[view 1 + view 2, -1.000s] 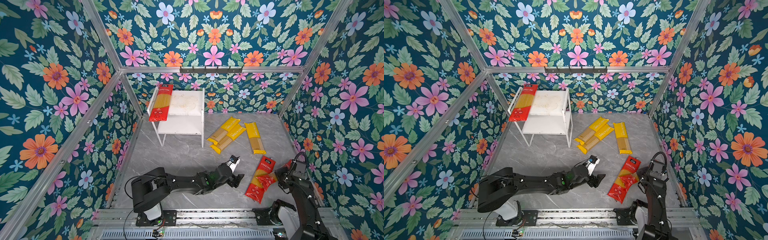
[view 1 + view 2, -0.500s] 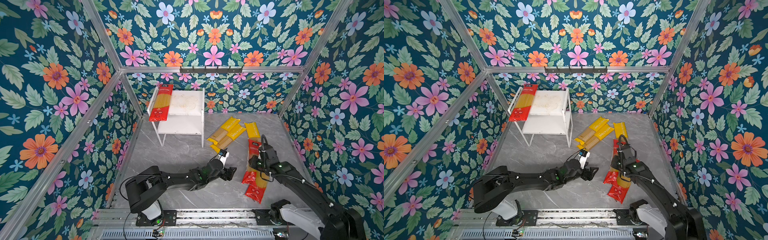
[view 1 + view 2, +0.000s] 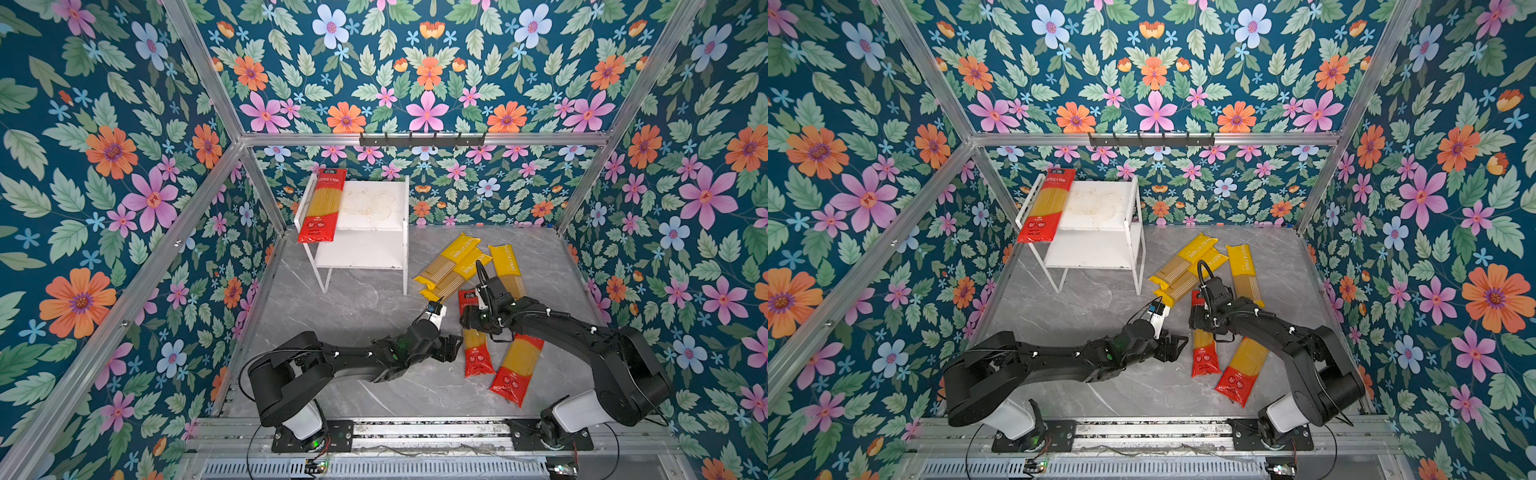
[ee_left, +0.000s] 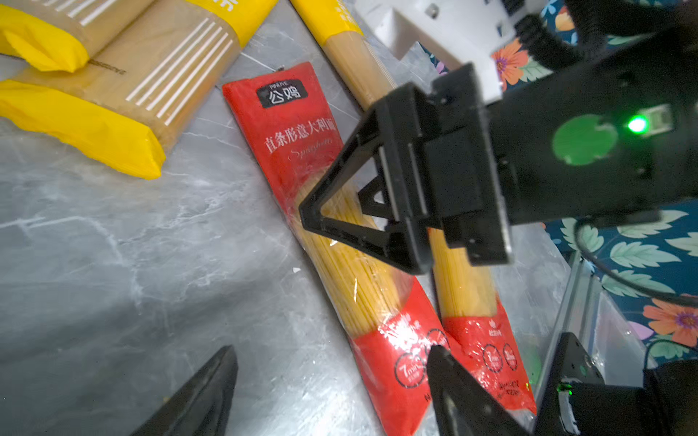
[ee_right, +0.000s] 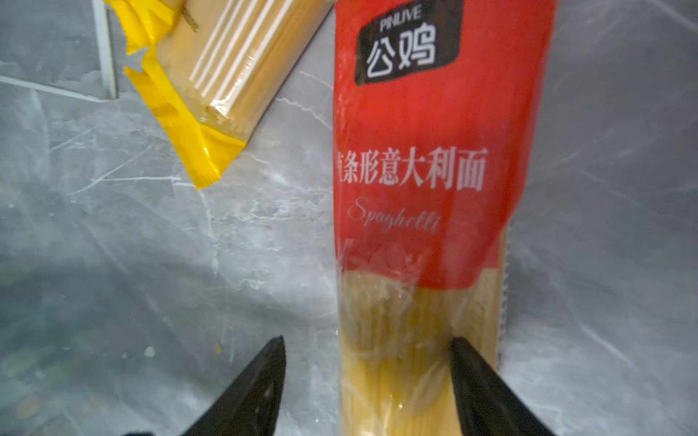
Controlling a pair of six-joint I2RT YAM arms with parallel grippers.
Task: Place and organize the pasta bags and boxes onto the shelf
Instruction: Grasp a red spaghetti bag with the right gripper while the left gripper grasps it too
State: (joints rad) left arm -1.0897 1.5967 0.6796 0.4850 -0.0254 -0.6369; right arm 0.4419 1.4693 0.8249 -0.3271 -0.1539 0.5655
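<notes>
In both top views the shelf [image 3: 361, 249] [image 3: 1096, 247] stood at the back left of the tabletop [image 3: 353, 316]. The shelved red pack [image 3: 322, 205] [image 3: 1046, 208] lay along the left side of its stained top board. The yellow packs [image 3: 451, 259] lay on the tabletop just right of the shelf. In front of them lay the inner red pack [image 3: 478, 355] [image 3: 1204, 357], with the outer red pack [image 3: 517, 365] farther from the shelf. The right gripper [image 3: 471, 322] hung over the inner red pack. The left gripper [image 3: 451, 347] sat just beside that pack, on its shelf side.

In the left wrist view the left gripper [image 4: 332, 353] had its fingers spread, gripping nothing. The right gripper [image 4: 340, 211] was low over the inner red pack [image 4: 298, 124].

In the right wrist view the right gripper [image 5: 368, 341] had its fingers spread wide. One was over bare tabletop, the other over the inner red pack [image 5: 434, 151], and neither pinched it.
</notes>
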